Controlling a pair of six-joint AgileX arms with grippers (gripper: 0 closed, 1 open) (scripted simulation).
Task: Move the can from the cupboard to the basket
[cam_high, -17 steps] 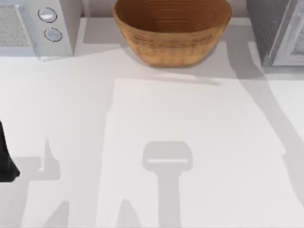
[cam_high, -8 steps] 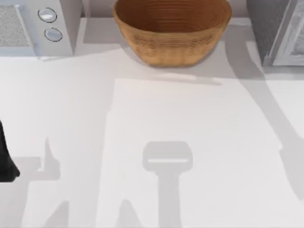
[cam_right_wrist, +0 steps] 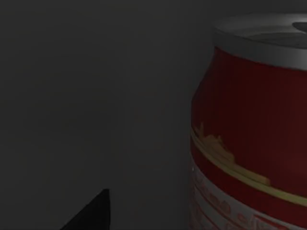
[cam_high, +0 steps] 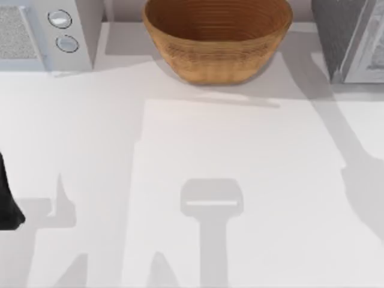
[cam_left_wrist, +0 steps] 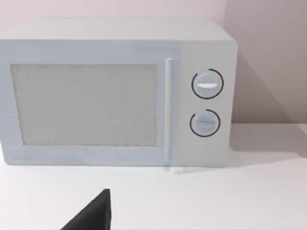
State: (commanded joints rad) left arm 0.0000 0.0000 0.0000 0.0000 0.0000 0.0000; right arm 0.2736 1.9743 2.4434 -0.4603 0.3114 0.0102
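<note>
The can (cam_right_wrist: 249, 124) stands upright in the dim cupboard, close before the right wrist camera; judged rigid, light and smooth-walled, grip it across its red mid-body; finger opening cannot be told.

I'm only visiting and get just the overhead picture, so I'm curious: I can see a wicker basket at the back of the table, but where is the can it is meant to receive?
Observer: The can is close in front of the right arm's wrist camera, in a dim, shadowed space.
Operator: What does it look like?
Observer: It has a red side with a yellow stripe, a white band lower down, and a silver lid.
Operator: And what does the left arm, at my left edge, look at?
Observer: Its wrist camera faces the microwave front-on. The door is shut, and two round knobs sit one above the other beside the handle.
</note>
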